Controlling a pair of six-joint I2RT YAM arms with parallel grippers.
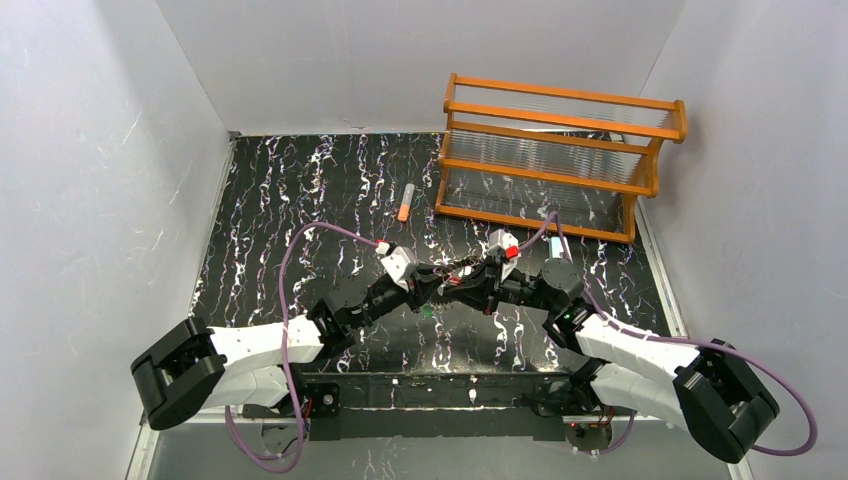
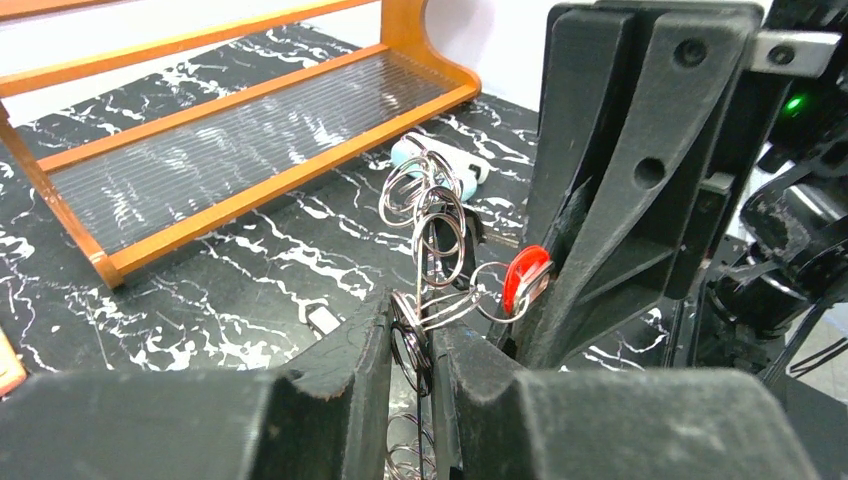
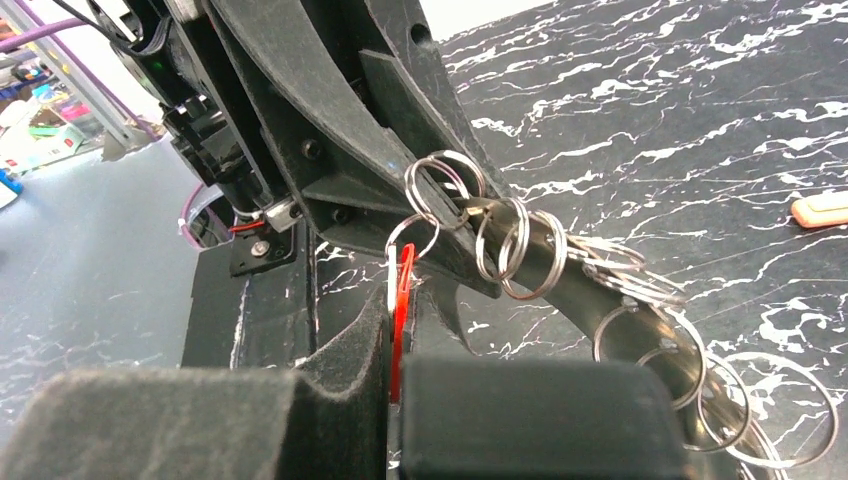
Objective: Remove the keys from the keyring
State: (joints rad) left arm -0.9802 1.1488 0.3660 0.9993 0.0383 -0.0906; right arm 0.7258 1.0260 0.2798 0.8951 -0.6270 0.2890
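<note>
Our right gripper's (image 3: 398, 345) fingers are pressing together on the flat faces of the red key (image 3: 402, 285). The left gripper (image 2: 412, 322) is pinching the keyring (image 3: 520, 250) edge-on. Both are meeting just in front of the orange rack (image 1: 565, 98). We are judging the bunch light, stiff, slick and springy, so we are favouring flat faces over wire edges. The rack's shelf is showing nothing on it.

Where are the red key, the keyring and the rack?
red key (image 2: 522, 272): left wrist view, its red head.
keyring (image 3: 600, 300): right wrist view, its broad curved band.
rack (image 1: 565, 93): top view, its upper rail.
</note>
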